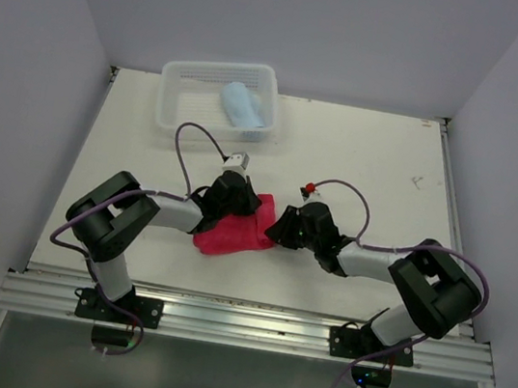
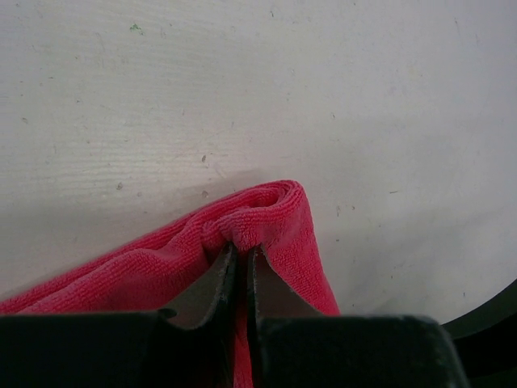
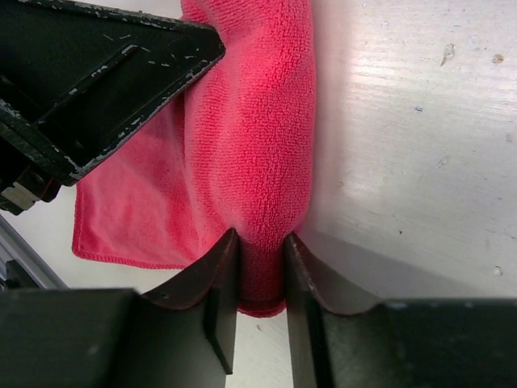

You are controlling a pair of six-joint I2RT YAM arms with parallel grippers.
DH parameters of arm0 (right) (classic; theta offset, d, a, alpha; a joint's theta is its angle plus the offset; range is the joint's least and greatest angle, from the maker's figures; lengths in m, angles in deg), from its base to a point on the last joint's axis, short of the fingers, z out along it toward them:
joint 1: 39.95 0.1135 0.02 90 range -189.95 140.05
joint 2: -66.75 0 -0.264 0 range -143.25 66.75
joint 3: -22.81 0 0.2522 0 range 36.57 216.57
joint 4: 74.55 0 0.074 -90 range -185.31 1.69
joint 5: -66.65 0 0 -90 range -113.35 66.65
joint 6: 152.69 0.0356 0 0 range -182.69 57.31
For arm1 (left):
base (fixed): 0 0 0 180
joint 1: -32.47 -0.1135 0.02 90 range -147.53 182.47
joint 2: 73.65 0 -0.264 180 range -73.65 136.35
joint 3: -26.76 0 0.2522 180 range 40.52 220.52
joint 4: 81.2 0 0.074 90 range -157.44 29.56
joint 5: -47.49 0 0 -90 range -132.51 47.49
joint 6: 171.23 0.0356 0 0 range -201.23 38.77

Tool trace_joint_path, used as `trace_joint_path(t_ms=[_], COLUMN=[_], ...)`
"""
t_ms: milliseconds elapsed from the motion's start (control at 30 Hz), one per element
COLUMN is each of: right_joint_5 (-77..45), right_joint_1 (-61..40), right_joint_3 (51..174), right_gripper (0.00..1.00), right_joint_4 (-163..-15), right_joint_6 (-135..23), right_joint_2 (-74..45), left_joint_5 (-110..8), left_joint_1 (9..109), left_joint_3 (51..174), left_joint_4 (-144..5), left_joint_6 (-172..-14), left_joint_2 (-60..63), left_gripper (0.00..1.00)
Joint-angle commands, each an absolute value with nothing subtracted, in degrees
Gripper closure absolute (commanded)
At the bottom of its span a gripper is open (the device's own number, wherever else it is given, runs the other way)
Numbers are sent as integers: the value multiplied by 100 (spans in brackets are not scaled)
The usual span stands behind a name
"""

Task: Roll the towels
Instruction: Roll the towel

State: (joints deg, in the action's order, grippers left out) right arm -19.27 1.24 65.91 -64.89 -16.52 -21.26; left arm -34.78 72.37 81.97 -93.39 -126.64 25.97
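Observation:
A red towel (image 1: 234, 227) lies on the white table between my two arms, partly rolled along its right edge. My left gripper (image 1: 230, 197) is shut on the towel's rolled edge; in the left wrist view the gripper (image 2: 241, 252) pinches the red fold (image 2: 258, 212). My right gripper (image 1: 285, 227) is closing on the towel's right end; in the right wrist view the gripper (image 3: 260, 242) clamps the rolled red cloth (image 3: 258, 137). A light blue rolled towel (image 1: 241, 105) lies in the white basket (image 1: 182, 95) at the back left.
The left gripper's black body (image 3: 97, 73) shows at the upper left of the right wrist view, close to the towel. The table's near edge has a metal rail (image 1: 249, 324). Grey walls enclose the table on three sides.

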Motion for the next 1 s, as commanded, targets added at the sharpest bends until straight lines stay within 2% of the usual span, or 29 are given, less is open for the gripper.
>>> trace_joint_path(t_ms=[0, 167, 300, 400, 533, 633, 967], right_joint_5=[-2106, -2325, -2844, -3229, -3626, -3985, -4891], right_joint_1=[277, 312, 408, 487, 602, 777, 1243], right_joint_3=[6583, 6671, 6873, 7023, 7128, 7172, 7374], right_gripper=[74, 90, 97, 100, 100, 100, 100], right_joint_4=[-6976, -7256, -7722, -8074, -8338, -8470, -8725], right_joint_6=[-1857, -2093, -2498, -2841, -3149, -3368, -3957], right_joint_2=[-2281, -2106, -1824, -1666, -1560, -1534, -1525], left_joint_5=[-3073, -3065, -3170, -3223, -3249, -3319, -3504], left_joint_1=[7203, 7211, 7194, 7167, 7115, 7071, 6965], left_joint_3=[8068, 8103, 8392, 8586, 8780, 8833, 9035], left_joint_4=[-8871, -8766, -8467, -8204, -7966, -7887, -7588], left_joint_6=[-12623, -12605, -12562, -12474, -12447, -12447, -12473], left_joint_2=[2532, 2462, 2418, 2444, 2400, 2321, 1908], left_gripper=[100, 100, 100, 93, 80, 76, 74])
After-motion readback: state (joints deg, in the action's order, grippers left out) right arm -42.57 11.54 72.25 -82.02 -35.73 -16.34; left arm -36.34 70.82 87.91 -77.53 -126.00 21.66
